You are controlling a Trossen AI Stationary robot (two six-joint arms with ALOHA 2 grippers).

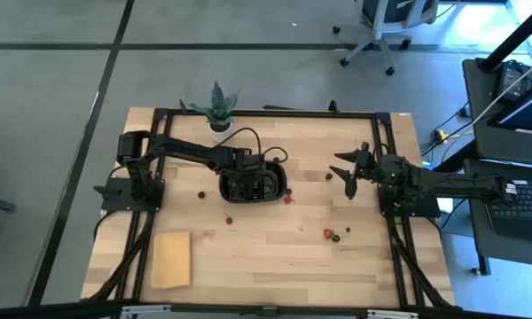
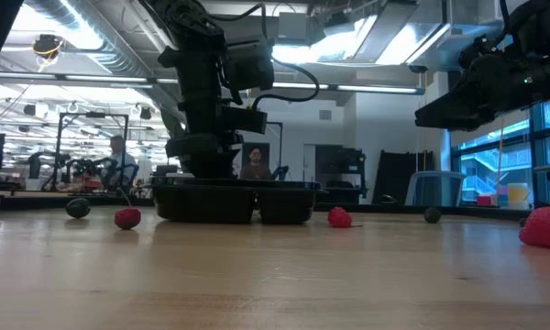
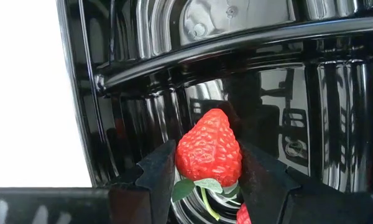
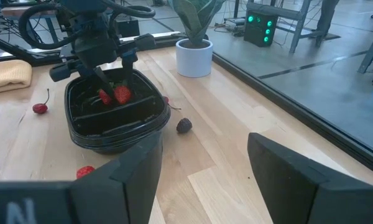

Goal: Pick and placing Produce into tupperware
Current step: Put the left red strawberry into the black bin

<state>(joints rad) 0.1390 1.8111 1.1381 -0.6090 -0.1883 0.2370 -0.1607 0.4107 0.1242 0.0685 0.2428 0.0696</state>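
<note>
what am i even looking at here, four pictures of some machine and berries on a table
It is a robot with two dark arms at a wooden table, each ending in a two-finger pincer. One picture looks straight down, one looks level across the tabletop, and two come from cameras on the wrists. The left pincer is down in a black plastic tray, holding a red strawberry between its fingers. The right pincer hangs open off to the tray's right, holding nothing. Loose berries lie scattered on the wood, along with a small potted plant and a folded tan cloth.
</note>
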